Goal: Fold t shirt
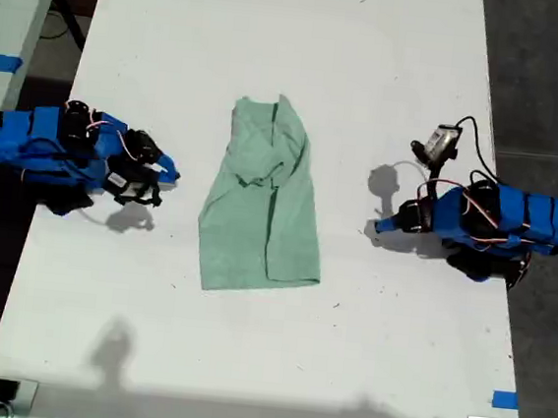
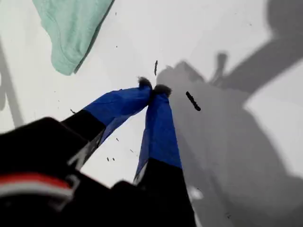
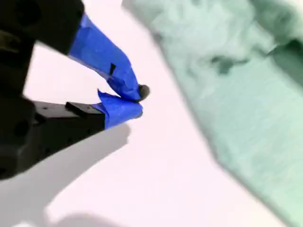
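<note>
Lying flat across most of the exterior view is one white table. One t shirt is sitting at the centre of that frame as a long, wrinkled mint-green bundle, running from upper centre down to lower centre and widening toward its lower end.

Two blue arms are reaching in low over the table, one from each side of the exterior view, both pointing toward the shirt and neither touching it.

My first gripper is hovering at centre right of the exterior view, near the shirt's lower right corner. Its jaws are pressing tip to tip with nothing between them.

My second gripper is hovering at centre left, just beside the shirt's left edge. Its jaws are likewise meeting at the tips and gripping nothing.
</note>
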Robot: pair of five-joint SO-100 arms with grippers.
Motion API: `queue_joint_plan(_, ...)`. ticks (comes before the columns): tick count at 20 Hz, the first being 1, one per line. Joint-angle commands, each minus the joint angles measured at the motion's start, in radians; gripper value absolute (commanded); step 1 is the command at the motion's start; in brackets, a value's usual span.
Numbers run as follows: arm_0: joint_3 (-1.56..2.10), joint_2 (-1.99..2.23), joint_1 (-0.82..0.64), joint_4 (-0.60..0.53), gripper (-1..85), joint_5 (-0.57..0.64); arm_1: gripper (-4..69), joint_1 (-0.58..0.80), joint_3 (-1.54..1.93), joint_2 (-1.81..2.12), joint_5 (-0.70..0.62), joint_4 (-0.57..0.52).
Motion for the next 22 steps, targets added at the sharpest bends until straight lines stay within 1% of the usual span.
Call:
queue_joint_plan(1,-0.563,-0.575,0.037,0.245,-0.4,-0.086,1.7,0.011,0.061,0.006,0.002,0.006)
queue_joint_plan(2,-0.712,-0.696,0.046,0.310,-0.4,-0.086,1.7,0.009,0.061,0.006,0.002,0.006)
queue_joint_plan(3,-0.815,-0.779,0.081,0.324,-0.4,-0.074,1.7,0.006,0.061,0.006,0.005,0.006)
queue_joint_plan(5,-0.908,-0.897,0.156,0.305,1.2,-0.063,1.7,0.005,0.061,0.006,0.003,0.006)
queue_joint_plan(6,-0.940,-0.968,0.189,0.302,5.1,-0.071,1.7,0.005,0.061,0.008,0.002,0.006)
queue_joint_plan(8,-1.039,-1.126,0.250,0.298,17.8,-0.083,1.7,0.009,0.061,0.008,-0.003,0.006)
queue_joint_plan(9,-1.109,-1.204,0.284,0.293,27.2,-0.084,1.7,0.009,0.061,0.008,-0.005,0.006)
queue_joint_plan(10,-1.190,-1.278,0.321,0.293,28.6,-0.086,1.7,0.008,0.061,0.008,-0.005,0.006)
queue_joint_plan(12,-1.316,-1.410,0.360,0.284,27.8,-0.086,1.7,0.008,0.061,0.009,-0.003,0.006)
queue_joint_plan(16,-1.356,-1.557,0.383,0.175,22.9,-0.091,1.7,0.005,0.061,0.009,-0.003,0.006)
queue_joint_plan(17,-1.356,-1.571,0.390,0.164,21.8,-0.100,1.7,0.005,0.061,0.009,-0.003,0.006)
queue_joint_plan(19,-1.356,-1.566,0.396,0.176,21.1,-0.118,1.7,0.005,0.061,0.009,-0.005,0.006)
queue_joint_plan(22,-1.348,-1.532,0.382,0.253,21.0,-0.123,1.7,0.005,0.061,0.011,-0.005,0.006)
